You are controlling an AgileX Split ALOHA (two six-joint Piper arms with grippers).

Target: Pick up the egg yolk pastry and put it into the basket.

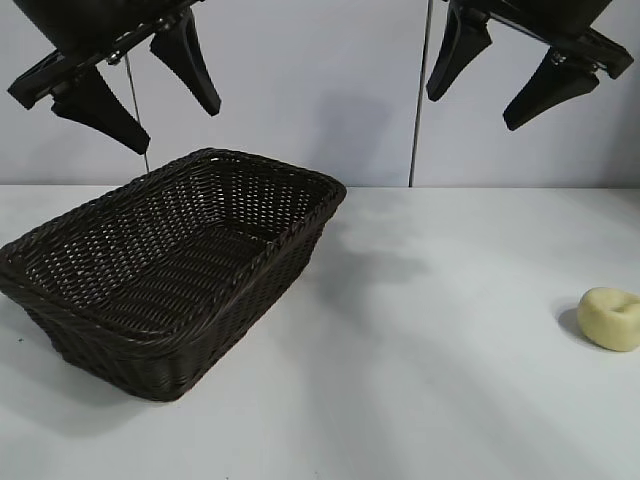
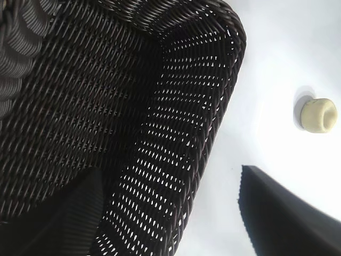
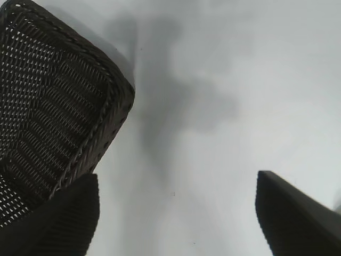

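Observation:
The egg yolk pastry [image 1: 610, 318], a small pale yellow dimpled lump, lies on the white table at the far right; it also shows in the left wrist view [image 2: 316, 114]. The dark brown wicker basket [image 1: 90, 320] stands at the left, empty; it fills much of the left wrist view [image 2: 213, 128] and shows in the right wrist view [image 3: 101, 133]. My left gripper [image 1: 178, 125] hangs open high above the basket. My right gripper [image 1: 470, 112] hangs open high above the table's right half, well above the pastry and to its left.
A white table [image 1: 420, 380] carries both things, with a pale wall behind. Bare table lies between the basket and the pastry.

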